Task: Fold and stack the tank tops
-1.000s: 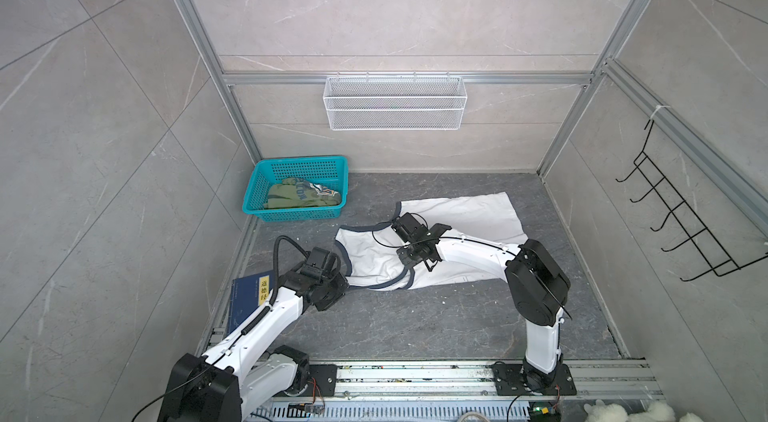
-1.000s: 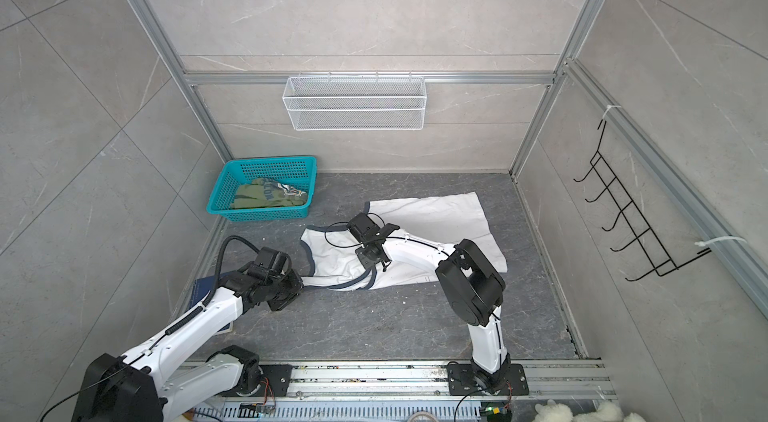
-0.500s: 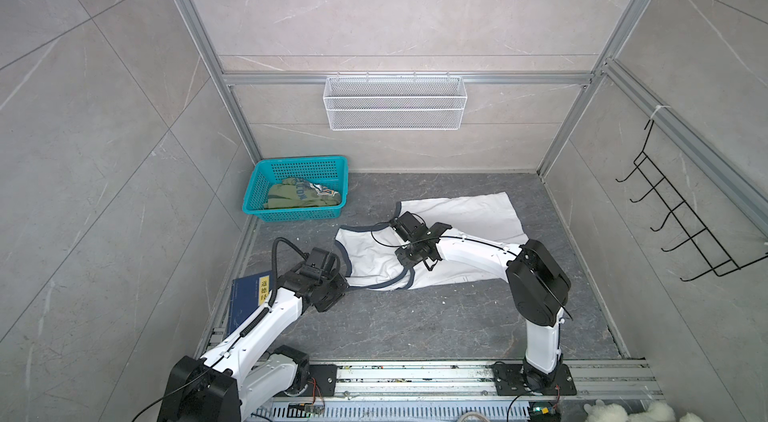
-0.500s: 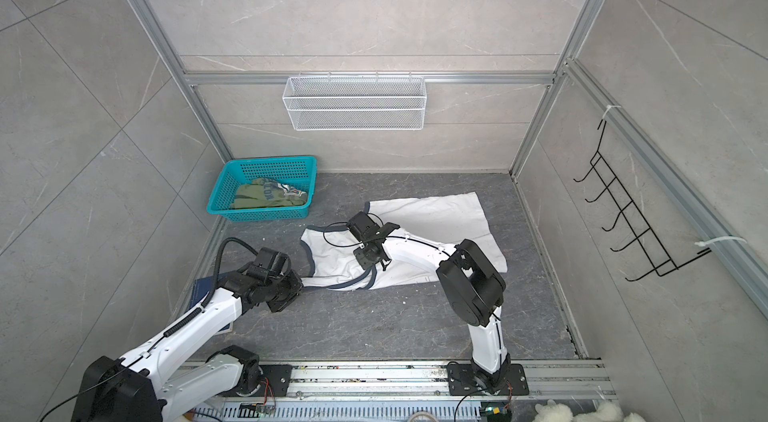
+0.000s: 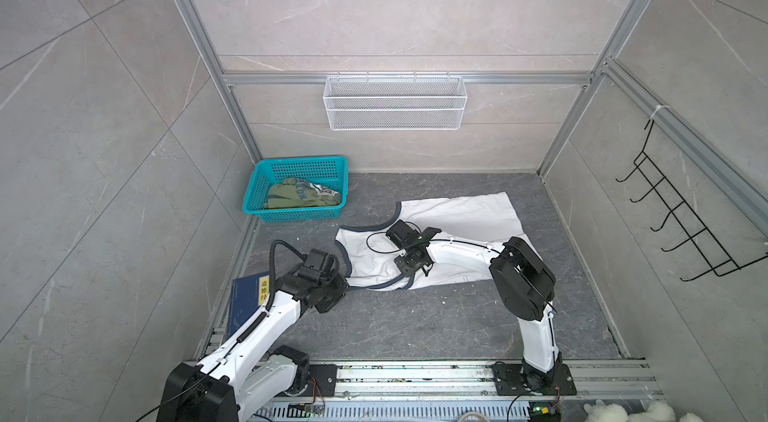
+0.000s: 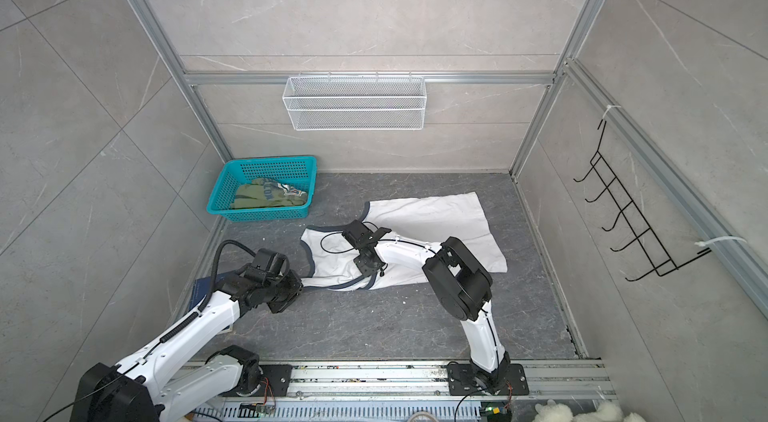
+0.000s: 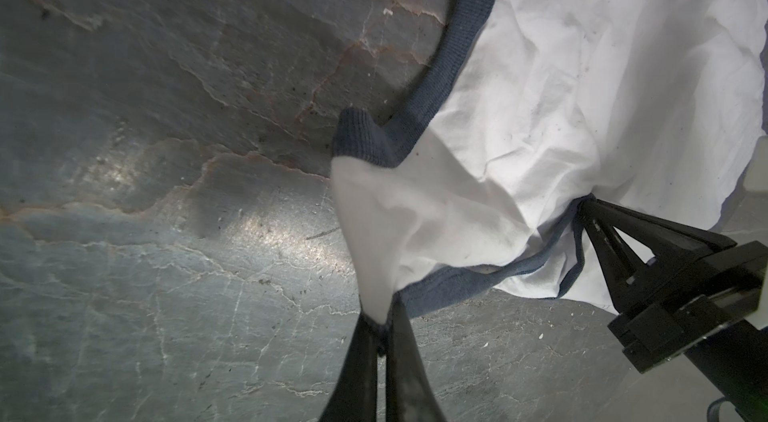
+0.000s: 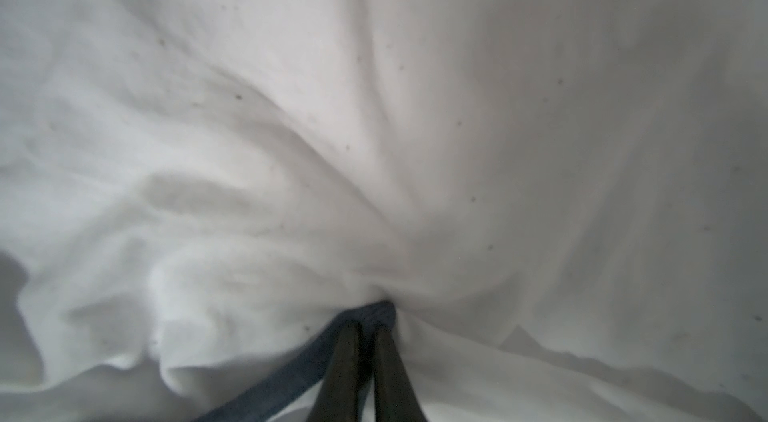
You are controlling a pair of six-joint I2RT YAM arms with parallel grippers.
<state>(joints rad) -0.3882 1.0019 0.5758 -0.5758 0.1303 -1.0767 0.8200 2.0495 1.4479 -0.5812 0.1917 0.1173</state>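
White cotton tank top with navy trim [image 5: 457, 216]: mid-frame, long axis lower left to upper right. Left gripper [image 7: 384, 326]: pinching its lower-left corner. Right gripper [image 8: 368, 326]: pinching navy edge just right.

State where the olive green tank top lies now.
In both top views the olive green tank top lies bunched inside the teal basket in the far left corner, apart from the white tank top.
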